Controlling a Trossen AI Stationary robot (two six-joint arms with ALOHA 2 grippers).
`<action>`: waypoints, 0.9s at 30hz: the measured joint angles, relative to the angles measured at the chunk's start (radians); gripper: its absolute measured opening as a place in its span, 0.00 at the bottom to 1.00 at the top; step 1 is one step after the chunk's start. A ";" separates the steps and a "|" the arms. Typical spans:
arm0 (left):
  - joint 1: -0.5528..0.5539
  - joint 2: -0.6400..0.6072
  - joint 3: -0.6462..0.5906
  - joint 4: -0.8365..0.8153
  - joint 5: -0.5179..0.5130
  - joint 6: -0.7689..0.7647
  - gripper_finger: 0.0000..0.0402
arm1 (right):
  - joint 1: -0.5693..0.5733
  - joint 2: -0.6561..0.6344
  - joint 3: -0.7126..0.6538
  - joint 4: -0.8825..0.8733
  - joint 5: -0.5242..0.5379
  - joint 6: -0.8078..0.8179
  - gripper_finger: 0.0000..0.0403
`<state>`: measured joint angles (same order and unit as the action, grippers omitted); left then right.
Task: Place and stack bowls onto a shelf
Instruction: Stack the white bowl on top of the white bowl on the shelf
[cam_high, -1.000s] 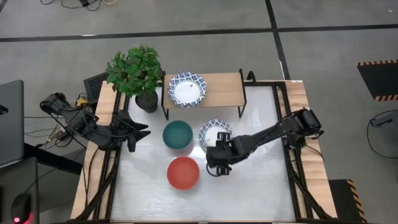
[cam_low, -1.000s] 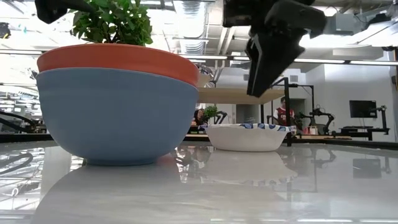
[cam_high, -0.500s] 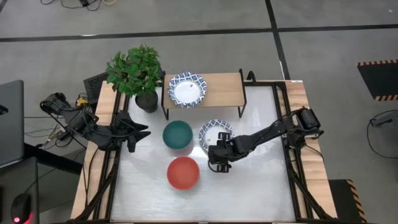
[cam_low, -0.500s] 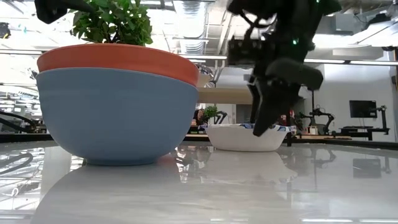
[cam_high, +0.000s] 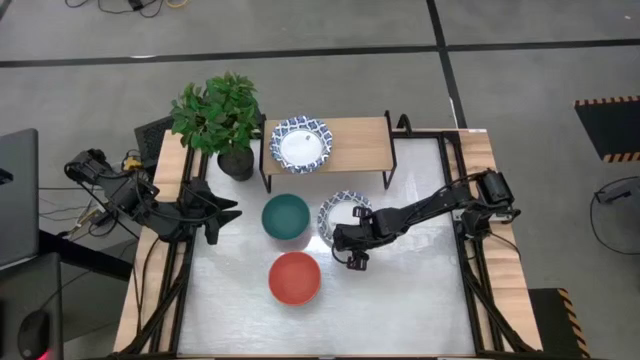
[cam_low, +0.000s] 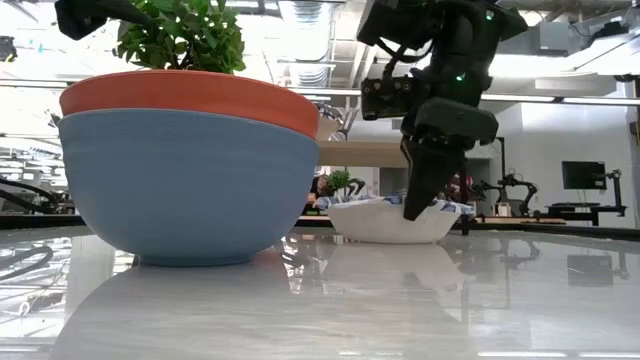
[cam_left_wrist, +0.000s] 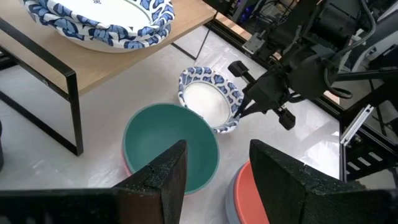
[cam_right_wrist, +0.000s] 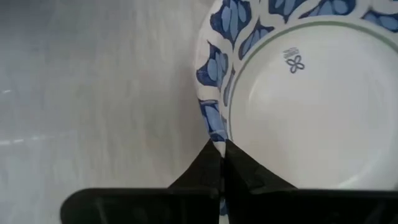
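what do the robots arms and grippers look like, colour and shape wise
Both arms are dark, near-black, jointed segments. The left gripper has two broad, flat matte-black fingers. The right gripper has slim black fingers tapering to a point, with exposed cables and a small green light on its wrist.

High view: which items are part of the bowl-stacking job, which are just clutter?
Job:
- shelf, with a blue-rimmed bowl on it
- second blue-rimmed bowl, rim pinched by right gripper
- teal bowl
- red bowl

Clutter:
- potted plant
- left gripper, idle at the table's left edge

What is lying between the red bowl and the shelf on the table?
The teal bowl lies between the red bowl and the shelf, as the high view shows.
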<state>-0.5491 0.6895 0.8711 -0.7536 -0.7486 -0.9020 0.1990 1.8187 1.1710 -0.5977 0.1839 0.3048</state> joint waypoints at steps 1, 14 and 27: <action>0.000 0.000 0.000 0.000 0.000 0.000 0.39 | 0.000 0.000 0.009 -0.010 -0.007 0.002 0.06; 0.000 0.000 0.000 0.000 0.000 -0.027 0.39 | 0.001 -0.063 0.336 -0.391 -0.227 -0.159 0.05; 0.000 0.006 0.000 -0.024 0.000 -0.029 0.39 | -0.088 -0.202 0.701 -0.436 -0.014 -0.344 0.05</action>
<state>-0.5492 0.6954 0.8713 -0.7774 -0.7484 -0.9307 0.1112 1.6164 1.8724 -1.0333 0.1698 -0.0391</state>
